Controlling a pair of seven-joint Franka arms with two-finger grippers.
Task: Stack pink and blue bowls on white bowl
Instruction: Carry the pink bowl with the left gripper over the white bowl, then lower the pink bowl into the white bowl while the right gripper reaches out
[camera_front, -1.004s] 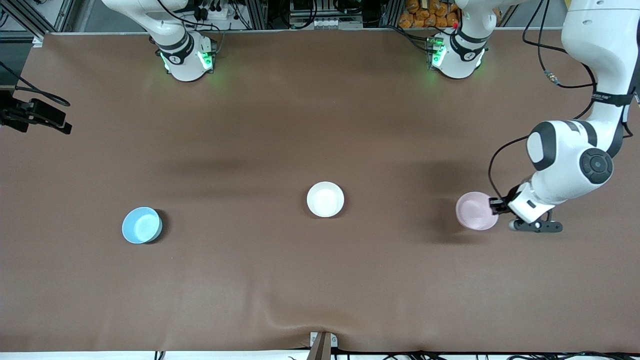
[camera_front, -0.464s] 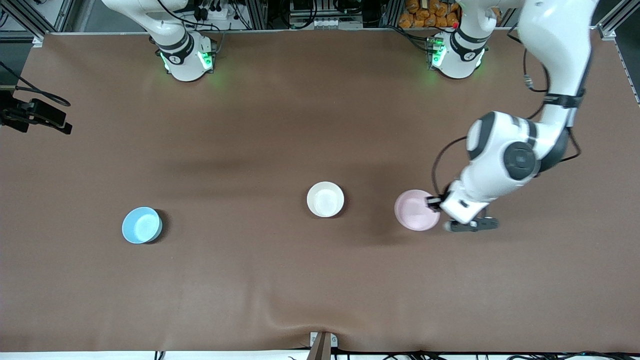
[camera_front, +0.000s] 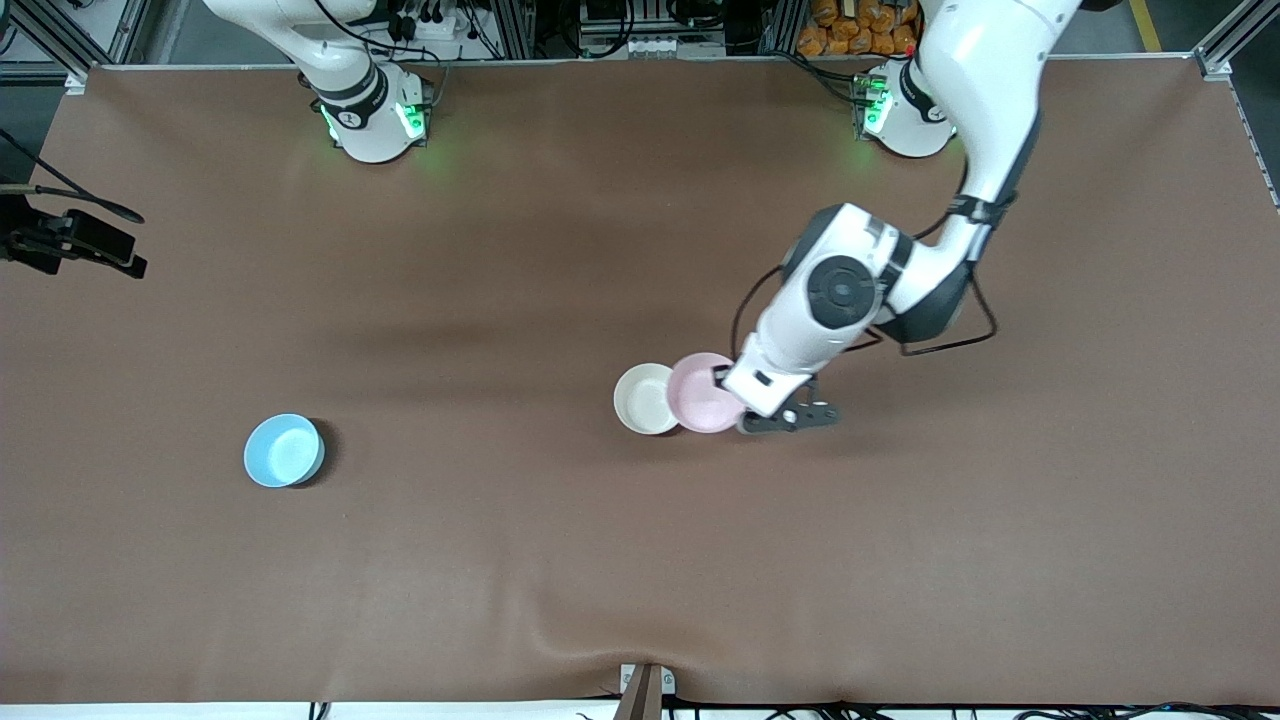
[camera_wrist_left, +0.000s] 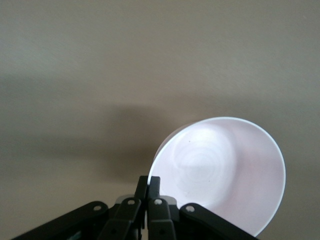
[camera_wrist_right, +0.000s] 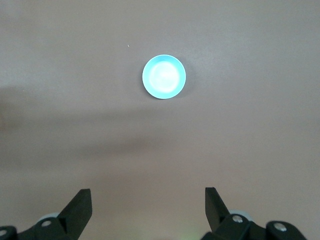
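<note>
Carrying pink bowl (camera_front: 702, 393) toward white bowl (camera_front: 643, 399): left end effector (camera_front: 727, 385) pinches pink bowl's rim, fingers (camera_wrist_left: 148, 187) narrow on it, bowl airborne, overlapping white bowl's edge toward left arm's end of surface (camera_front: 560, 560). Step in hand: first stacking. Next move likely needs short shift to centre pink over white, then lower, release. Blue bowl (camera_front: 284, 451) sits well apart toward right arm's end, untouched. Right end effector (camera_wrist_right: 148, 210) waits high off to the side of blue bowl, fingers wide.

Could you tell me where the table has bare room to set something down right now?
Bare table runs nearer the front camera than all three bowls, and between the blue bowl and white bowl. It is crowded at the white bowl, where the left gripper holds the pink bowl overlapping its rim.
</note>
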